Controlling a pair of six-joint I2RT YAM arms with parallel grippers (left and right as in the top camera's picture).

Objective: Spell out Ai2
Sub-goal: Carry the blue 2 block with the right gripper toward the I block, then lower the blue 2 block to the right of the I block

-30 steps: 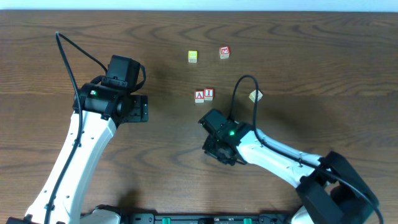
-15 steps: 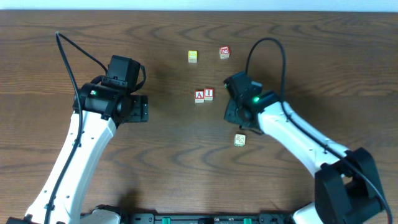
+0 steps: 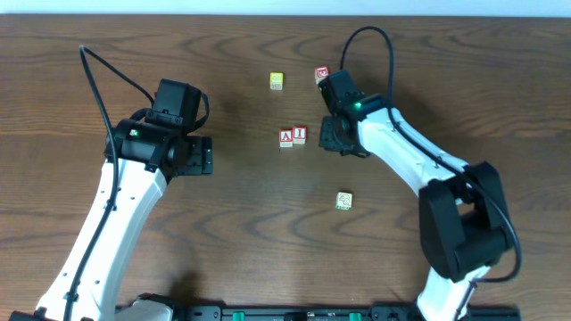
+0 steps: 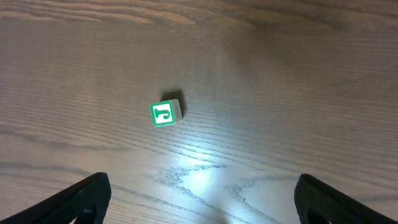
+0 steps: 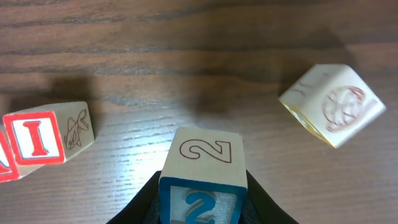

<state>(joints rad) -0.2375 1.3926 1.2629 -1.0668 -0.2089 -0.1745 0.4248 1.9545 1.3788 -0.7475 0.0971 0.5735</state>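
Observation:
My right gripper point(image 3: 334, 140) is shut on a wooden "2" block point(image 5: 202, 155) with a blue face. It holds the block low over the table, just right of the red "I" block point(image 3: 300, 134). The red "A" block point(image 3: 285, 136) stands touching the I block on its left. In the right wrist view the I block point(image 5: 37, 140) is at the left edge, with a gap between it and the 2 block. My left gripper point(image 3: 203, 159) is open and empty at the left; its fingers point(image 4: 205, 211) frame bare wood.
A cream block with a red round drawing point(image 5: 333, 102) lies right of the 2 block. A yellow block point(image 3: 277, 81) and a red block point(image 3: 322, 75) lie at the back. A greenish block point(image 3: 344, 201) lies in front. A green "J" block point(image 4: 165, 114) shows in the left wrist view.
My right gripper has moved from the lower middle of the table up to the right side of the I block. The left arm has not moved.

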